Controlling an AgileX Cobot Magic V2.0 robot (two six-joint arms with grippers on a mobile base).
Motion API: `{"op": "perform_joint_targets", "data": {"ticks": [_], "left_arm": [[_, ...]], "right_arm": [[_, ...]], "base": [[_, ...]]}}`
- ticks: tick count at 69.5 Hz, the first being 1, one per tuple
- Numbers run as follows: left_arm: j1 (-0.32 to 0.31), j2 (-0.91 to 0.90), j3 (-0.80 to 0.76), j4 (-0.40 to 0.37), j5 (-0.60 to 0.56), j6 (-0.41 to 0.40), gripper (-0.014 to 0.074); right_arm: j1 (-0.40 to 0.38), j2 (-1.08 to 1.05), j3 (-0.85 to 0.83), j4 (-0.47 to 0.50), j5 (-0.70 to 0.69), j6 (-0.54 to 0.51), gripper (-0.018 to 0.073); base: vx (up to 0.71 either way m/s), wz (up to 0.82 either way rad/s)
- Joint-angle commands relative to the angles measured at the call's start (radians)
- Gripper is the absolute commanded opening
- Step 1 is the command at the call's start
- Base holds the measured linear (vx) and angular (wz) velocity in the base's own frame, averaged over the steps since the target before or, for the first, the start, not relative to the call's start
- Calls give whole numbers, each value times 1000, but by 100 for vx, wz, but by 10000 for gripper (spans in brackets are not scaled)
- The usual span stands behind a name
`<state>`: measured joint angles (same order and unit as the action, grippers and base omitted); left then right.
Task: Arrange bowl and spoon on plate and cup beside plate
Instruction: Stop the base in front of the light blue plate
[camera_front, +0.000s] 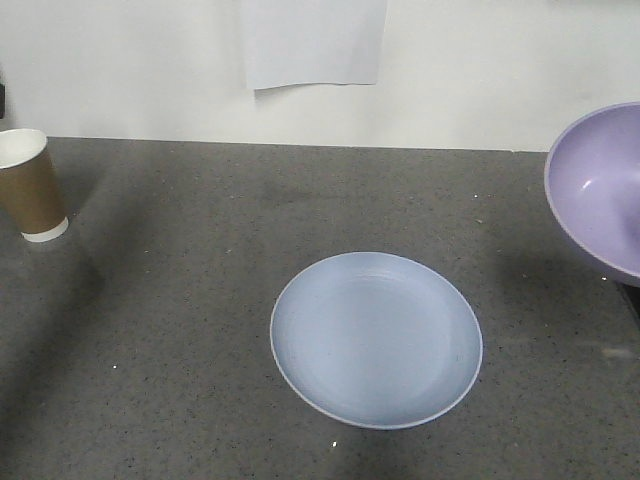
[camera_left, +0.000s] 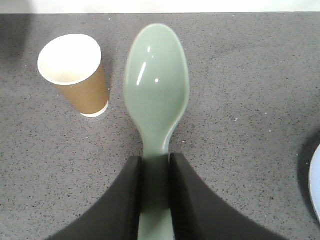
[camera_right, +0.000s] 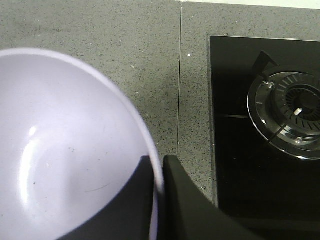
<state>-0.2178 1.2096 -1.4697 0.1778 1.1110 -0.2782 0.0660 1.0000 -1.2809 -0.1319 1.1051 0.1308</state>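
Observation:
The pale blue plate (camera_front: 376, 339) lies bare on the grey counter, near the middle of the front view. At the right edge hangs the lavender bowl (camera_front: 600, 190), tilted and lifted off the counter. My right gripper (camera_right: 159, 175) is shut on the bowl's (camera_right: 65, 150) rim, one finger inside and one outside. The brown paper cup (camera_front: 30, 185) stands upright at the far left. In the left wrist view my left gripper (camera_left: 156, 167) is shut on the handle of the mint-green spoon (camera_left: 157, 90), held above the counter just right of the cup (camera_left: 75, 75).
A black gas hob (camera_right: 265, 130) with a burner (camera_right: 292, 115) lies to the right of the bowl. A white sheet (camera_front: 315, 40) hangs on the back wall. The plate's edge (camera_left: 315, 180) shows at the right of the left wrist view.

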Motion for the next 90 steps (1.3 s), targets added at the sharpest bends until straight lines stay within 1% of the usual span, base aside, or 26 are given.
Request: {"op": "perform_joint_targets", "data": {"ticks": [1, 90], "left_arm": [[-6, -21, -23, 9, -54, -4, -6], [-6, -21, -23, 9, -54, -4, -6]], "right_arm": [[-3, -10, -29, -11, -58, -3, -6], [-3, -10, -29, -11, -59, -3, -6]], "base": [[0, 0], [0, 0]]}}
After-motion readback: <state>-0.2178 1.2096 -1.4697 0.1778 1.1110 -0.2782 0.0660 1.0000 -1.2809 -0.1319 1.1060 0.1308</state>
